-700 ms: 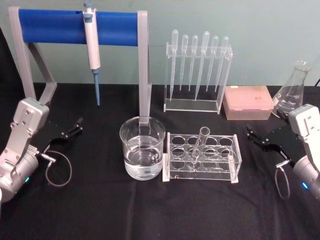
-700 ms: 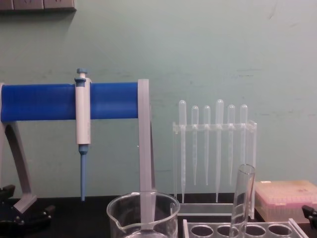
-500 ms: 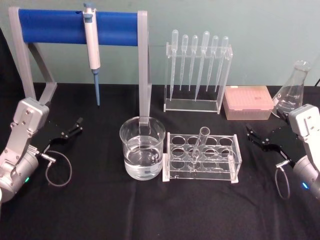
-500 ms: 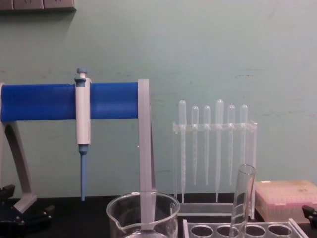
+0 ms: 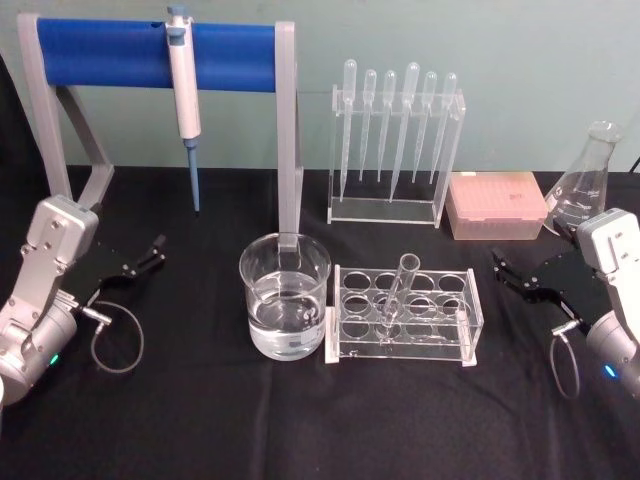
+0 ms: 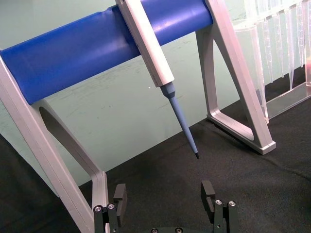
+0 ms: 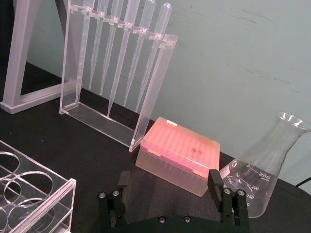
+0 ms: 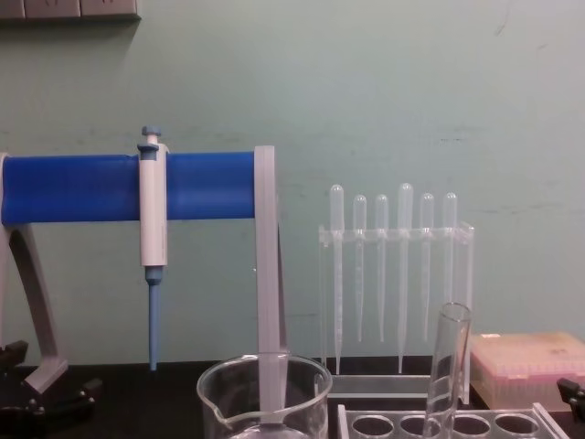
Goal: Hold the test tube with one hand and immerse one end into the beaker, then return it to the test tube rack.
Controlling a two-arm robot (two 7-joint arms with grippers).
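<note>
The test tube stands tilted in a hole of the clear rack, its open rim uppermost; in the chest view the test tube rises above the rack. Just left of the rack stands the beaker, partly filled with clear liquid, and its spouted rim shows on the beaker in the chest view. My left gripper hovers open at the table's left, far from both. My right gripper is open to the right of the rack. Nothing sits between the jaws of the left gripper or the right gripper.
A grey stand with a blue bar holds a micropipette behind the beaker. Farther back are a clear holder of plastic pipettes, a pink tip box and a conical flask. Black cloth covers the table.
The left gripper is still where it was at the chest view's edge. The tube, beaker and right gripper have not moved.
</note>
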